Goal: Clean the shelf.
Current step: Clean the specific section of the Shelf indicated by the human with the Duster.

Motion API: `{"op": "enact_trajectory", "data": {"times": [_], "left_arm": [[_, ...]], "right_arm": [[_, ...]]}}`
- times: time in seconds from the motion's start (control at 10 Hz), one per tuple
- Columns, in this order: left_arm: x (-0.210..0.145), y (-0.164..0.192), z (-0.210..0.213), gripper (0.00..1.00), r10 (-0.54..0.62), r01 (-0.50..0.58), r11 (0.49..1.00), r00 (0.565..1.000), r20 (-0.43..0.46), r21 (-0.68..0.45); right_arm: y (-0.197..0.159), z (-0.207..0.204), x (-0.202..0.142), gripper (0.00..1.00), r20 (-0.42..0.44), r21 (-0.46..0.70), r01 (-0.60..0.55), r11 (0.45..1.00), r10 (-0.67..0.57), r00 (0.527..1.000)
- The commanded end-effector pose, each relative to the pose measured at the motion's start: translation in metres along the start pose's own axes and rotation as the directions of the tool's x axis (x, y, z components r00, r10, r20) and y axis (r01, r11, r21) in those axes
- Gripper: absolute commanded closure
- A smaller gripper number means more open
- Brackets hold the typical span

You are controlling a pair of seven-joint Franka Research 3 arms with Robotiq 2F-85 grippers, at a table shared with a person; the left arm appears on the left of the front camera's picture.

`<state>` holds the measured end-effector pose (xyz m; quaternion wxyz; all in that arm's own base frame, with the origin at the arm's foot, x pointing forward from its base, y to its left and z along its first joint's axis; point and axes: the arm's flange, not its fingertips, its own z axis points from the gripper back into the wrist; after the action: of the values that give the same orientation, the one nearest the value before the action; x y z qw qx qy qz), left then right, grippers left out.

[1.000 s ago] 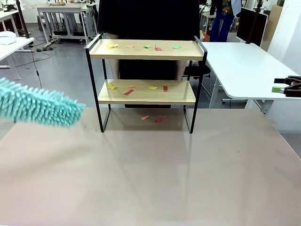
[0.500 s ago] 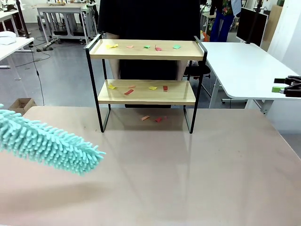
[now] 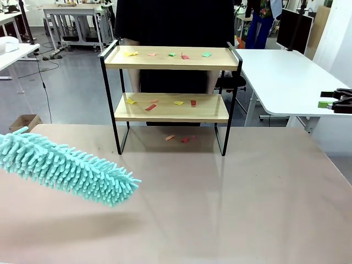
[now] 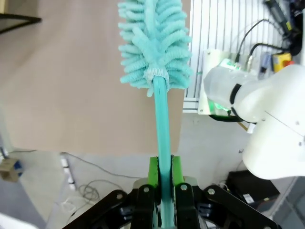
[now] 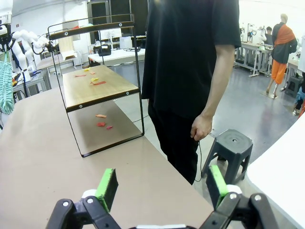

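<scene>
The two-tier shelf [image 3: 170, 65] stood at the 12 o'clock end of the brown tabletop [image 3: 236, 209], black frame upright. Small coloured paper scraps [image 3: 171, 54] lay along its upper board, more on the lower board, and a few on the tabletop between its legs. A person in black [image 3: 173, 22] stood right behind it, one hand [image 5: 201, 128] hanging down.

At about 8 o'clock from the shelf, well apart from it, a teal microfibre duster [image 3: 69, 168] hung above the tabletop, its fluffy end pointing toward 4 o'clock. The left tool [image 4: 164, 164] was clamped tight on the duster's handle [image 4: 162, 119]. The right tool [image 5: 162, 187] stood wide apart, holding nothing, with the shelf at its 9 o'clock.
</scene>
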<state>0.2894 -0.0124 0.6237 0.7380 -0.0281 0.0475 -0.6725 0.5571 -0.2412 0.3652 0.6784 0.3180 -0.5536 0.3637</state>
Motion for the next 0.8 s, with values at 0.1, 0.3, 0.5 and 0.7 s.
{"op": "enact_trajectory", "data": {"times": [0.1,0.3,0.5,0.7], "left_arm": [[-0.0060,-0.0054,0.0046,0.87,0.007,-0.006,1.000,1.000,-0.013,0.003],[-0.0060,-0.0054,0.0046,0.87,0.007,-0.006,1.000,1.000,-0.013,0.003],[-0.0060,-0.0054,0.0046,0.87,0.007,-0.006,1.000,1.000,-0.013,0.003],[-0.0060,-0.0054,0.0046,0.87,0.007,-0.006,1.000,1.000,-0.013,0.003]], "right_arm": [[0.0001,-0.0015,0.0027,0.00,0.002,0.001,-0.004,1.000,0.004,1.000],[0.0001,-0.0015,0.0027,0.00,0.002,0.001,-0.004,1.000,0.004,1.000],[0.0001,-0.0015,0.0027,0.00,0.002,0.001,-0.004,1.000,0.004,1.000],[0.0001,-0.0015,0.0027,0.00,0.002,0.001,-0.004,1.000,0.004,1.000]]}}
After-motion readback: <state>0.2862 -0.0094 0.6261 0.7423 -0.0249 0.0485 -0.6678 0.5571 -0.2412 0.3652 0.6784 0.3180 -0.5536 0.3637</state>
